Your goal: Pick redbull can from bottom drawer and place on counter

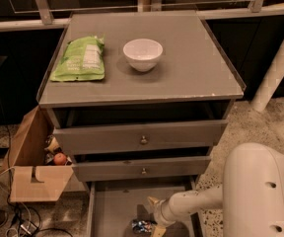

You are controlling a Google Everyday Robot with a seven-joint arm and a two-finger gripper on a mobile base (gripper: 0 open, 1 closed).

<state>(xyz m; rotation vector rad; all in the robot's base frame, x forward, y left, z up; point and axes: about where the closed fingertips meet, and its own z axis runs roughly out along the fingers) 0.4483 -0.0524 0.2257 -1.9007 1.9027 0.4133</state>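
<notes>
The redbull can (141, 225) lies on its side on the grey floor of the open bottom drawer (113, 206), near its front. My gripper (154, 215) is down inside the drawer, just right of the can, with its yellowish fingertips (151, 201) spread open and nothing between them. The lower fingertip sits next to the can's right end. The white arm (260, 191) reaches in from the lower right. The counter (181, 73) is the grey cabinet top above.
A green snack bag (80, 58) and a white bowl (142, 54) sit on the counter. The two upper drawers with brass knobs (143, 140) are partly pulled out above the bottom drawer. A cardboard box (31, 167) stands to the cabinet's left.
</notes>
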